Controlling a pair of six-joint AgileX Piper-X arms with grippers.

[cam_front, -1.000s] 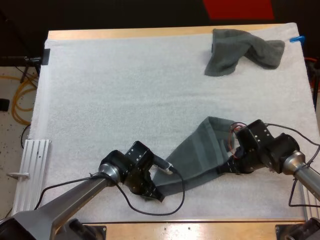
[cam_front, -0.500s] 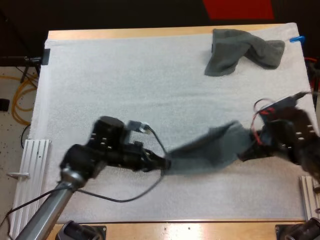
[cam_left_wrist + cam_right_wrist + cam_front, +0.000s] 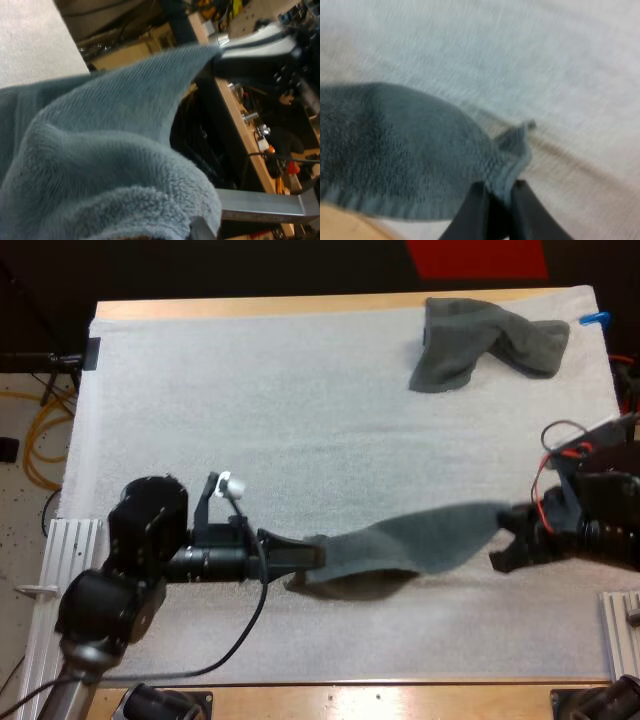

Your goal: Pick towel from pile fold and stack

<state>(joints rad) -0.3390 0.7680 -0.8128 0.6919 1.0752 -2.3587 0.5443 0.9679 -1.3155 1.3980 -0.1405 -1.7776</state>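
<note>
Our left gripper (image 3: 308,556) is clamped on the left end of a dark grey-green towel (image 3: 410,545), and from its wrist camera the cloth bunches up thick right over the fingers. Our right gripper (image 3: 499,190) pinches the opposite end: from its own wrist camera the two black fingers (image 3: 475,210) stand close together with a folded corner of the towel's hem squeezed between them. The towel hangs stretched between the two grippers as a long band running left to right over the near part of the white mat (image 3: 250,420), sagging a little toward the left end, where its dark, shaded underside shows. The left arm reaches in high from the near left and lies almost level, pointing right; the right arm comes in from the right edge, pointing left. From the left wrist camera, the towel's far corner rises to a point at the other arm's gripper. A second, crumpled towel (image 3: 480,340) lies at the far right of the mat, well apart from both grippers, close to the far edge of the wooden table (image 3: 300,306).
</note>
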